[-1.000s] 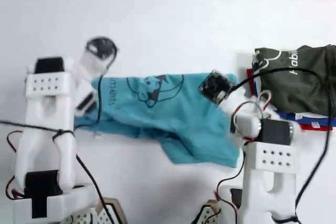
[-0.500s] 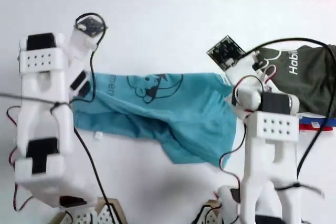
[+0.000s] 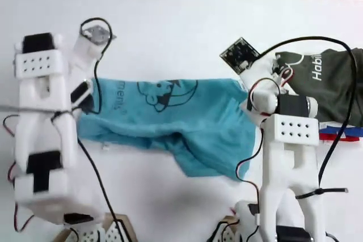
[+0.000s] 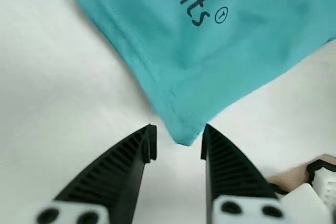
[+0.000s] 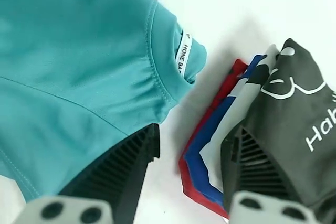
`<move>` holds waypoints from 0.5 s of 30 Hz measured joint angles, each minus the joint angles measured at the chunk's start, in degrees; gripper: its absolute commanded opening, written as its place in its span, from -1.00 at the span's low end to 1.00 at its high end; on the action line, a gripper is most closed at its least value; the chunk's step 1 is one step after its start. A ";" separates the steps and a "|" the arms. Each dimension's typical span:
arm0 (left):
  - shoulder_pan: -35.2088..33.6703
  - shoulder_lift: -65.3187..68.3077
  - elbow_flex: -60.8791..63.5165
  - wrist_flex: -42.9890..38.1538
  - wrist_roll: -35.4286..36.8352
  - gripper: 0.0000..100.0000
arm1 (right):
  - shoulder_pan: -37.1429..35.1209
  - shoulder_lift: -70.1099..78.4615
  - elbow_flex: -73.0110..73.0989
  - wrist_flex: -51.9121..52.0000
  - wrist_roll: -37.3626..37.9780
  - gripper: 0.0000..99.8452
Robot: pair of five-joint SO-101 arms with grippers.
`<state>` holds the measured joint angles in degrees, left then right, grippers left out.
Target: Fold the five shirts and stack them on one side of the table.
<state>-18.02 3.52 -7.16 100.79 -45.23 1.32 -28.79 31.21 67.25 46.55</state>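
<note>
Progress looks late-stage: a stack (image 3: 332,92) sits on the worktop (image 3: 181,26) beside the right arm, a dark shirt (image 5: 299,124) on top with white, blue and red layers edging out beneath it, which I take for four folded shirts, though the count is not certain; the teal shirt (image 3: 170,120) lies between the arms, folded lengthwise into a rumpled band, neither a neat packet nor stacked; the left claw (image 4: 178,132) has its fingers apart, straddling the shirt's hem corner without clamping it; the right claw (image 5: 194,135) is likewise spread, hanging over the gap between collar and stack; what remains, by my reading, is finishing this fold and placing it on top.
</note>
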 measured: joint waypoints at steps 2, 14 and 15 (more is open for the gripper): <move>0.09 -4.57 2.46 0.18 -0.97 -0.67 | 0.00 0.00 0.00 0.00 0.00 -0.55; 0.88 -6.68 8.79 -10.99 1.67 -0.68 | 0.00 0.00 0.00 0.00 -0.18 -0.55; 0.53 -5.54 8.70 -13.45 3.16 -0.68 | 0.00 0.00 0.00 0.00 -0.70 -0.55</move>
<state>-17.49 -2.02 1.54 87.34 -42.07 1.32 -28.79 31.21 67.25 45.85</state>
